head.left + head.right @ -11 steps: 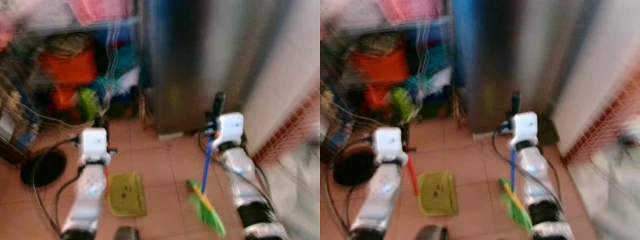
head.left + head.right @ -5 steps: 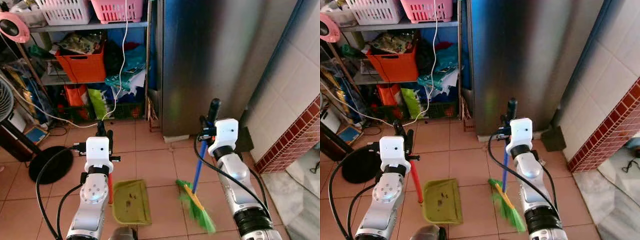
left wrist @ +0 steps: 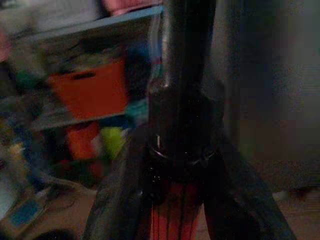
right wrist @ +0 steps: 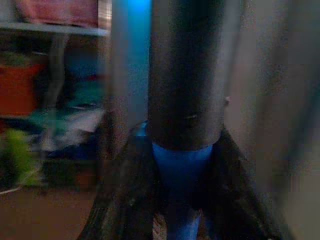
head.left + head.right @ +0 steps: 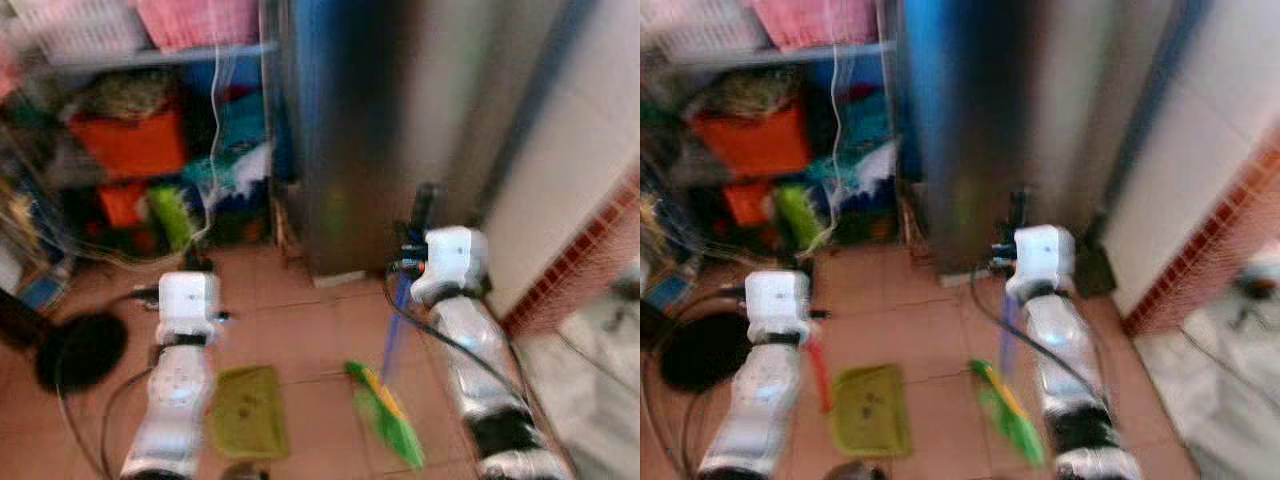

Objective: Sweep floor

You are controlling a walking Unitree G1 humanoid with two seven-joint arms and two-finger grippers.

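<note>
Terracotta floor tiles [image 5: 300,330] are being shown in blurred head views, with a tall brushed-metal cabinet [image 5: 390,130] at the back and white wall tiles edged in red brick-pattern [image 5: 590,250] to the robot's right. No writing is being resolved anywhere; the blur is hiding any labels. Cluttered shelving [image 5: 140,120] is being seen on the left, carrying one pink basket [image 5: 195,18], one orange crate [image 5: 130,140] and mixed bags. One round black fan base [image 5: 75,350] is lying on the floor.

One broom [image 5: 385,415], with a blue shaft and green bristles banded in yellow, is being held upright by the right gripper [image 5: 415,255]; in the right wrist view its two black fingers [image 4: 125,200] are being closed around the blue shaft below a black cap. One flat green dustpan [image 5: 245,425] is resting on the tiles between the arms, its red handle [image 5: 820,375] being gripped by the left gripper [image 5: 190,275], whose fingers [image 3: 120,200] are being clamped on the red stem in the left wrist view.
</note>
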